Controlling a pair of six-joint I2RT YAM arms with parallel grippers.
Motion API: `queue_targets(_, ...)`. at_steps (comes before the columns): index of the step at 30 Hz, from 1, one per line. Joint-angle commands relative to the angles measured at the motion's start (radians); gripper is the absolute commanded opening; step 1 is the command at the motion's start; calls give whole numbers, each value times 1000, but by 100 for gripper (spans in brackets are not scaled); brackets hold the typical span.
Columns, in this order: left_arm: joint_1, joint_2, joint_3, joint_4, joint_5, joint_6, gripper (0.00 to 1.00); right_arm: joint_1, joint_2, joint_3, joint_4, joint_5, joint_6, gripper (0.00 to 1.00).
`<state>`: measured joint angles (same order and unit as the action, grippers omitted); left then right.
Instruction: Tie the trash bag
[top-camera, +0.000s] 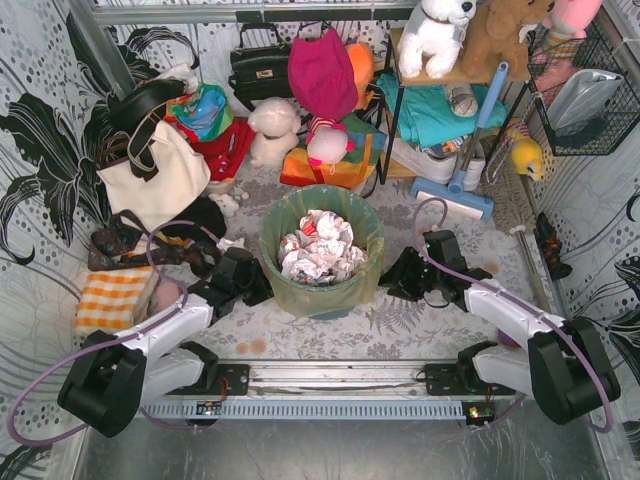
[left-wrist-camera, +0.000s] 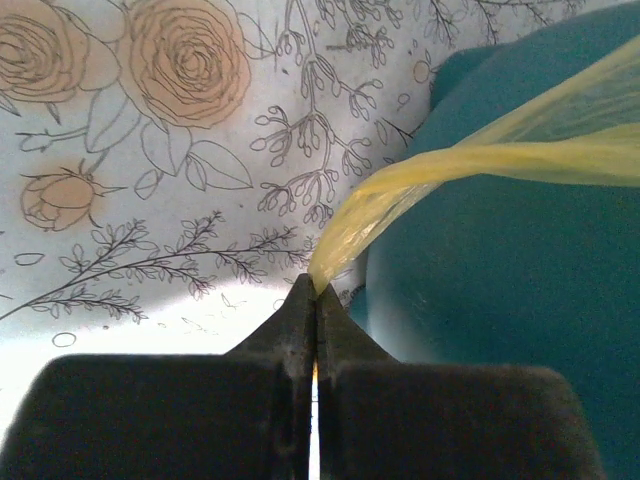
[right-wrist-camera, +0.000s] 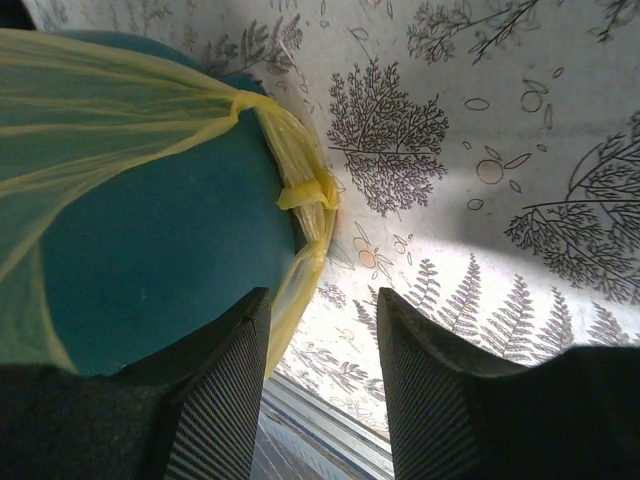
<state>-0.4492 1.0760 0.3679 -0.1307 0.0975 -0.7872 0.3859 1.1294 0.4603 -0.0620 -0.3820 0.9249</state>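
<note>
**1 end pinched, 1 end waiting**

The trash bag (top-camera: 322, 250) sits in the teal bucket (left-wrist-camera: 500, 330) at the middle of the floral surface (top-camera: 400, 325), between the 2 arms. Its rim is folded down over the bucket's outside, and crumpled paper (top-camera: 318, 245) fills it.

The left gripper (left-wrist-camera: 316, 300) is closed tight on a gathered tail of the yellow film at the bucket's left side. The film runs taut from the fingertips up toward the rim. That suggests the pinch is there to draw slack off the bucket and form 1 of the 2 ends a knot needs.

The right gripper (right-wrist-camera: 320, 305) is low at the bucket's right side, jaws apart and clamped on nothing. A bunched strand of the bag hangs down the bucket wall there and passes just beside 1 of its fingers, so the jaws look placed to close on it.

My reading is that the tying is at its start. Thin film like this may slip or tear under a hard pull.
</note>
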Motion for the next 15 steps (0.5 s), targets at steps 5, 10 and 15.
queue_targets(5,-41,4,34,-4,-20,-8,0,69,121,-30,193,-12,88,46)
queue_targets(10,-50,7,46,-18,-31,-8,0,110,176,-39,223,36,154,45)
queue_targets(15,-64,17,67,-37,-49,-2,0,134,213,-54,284,52,201,44)
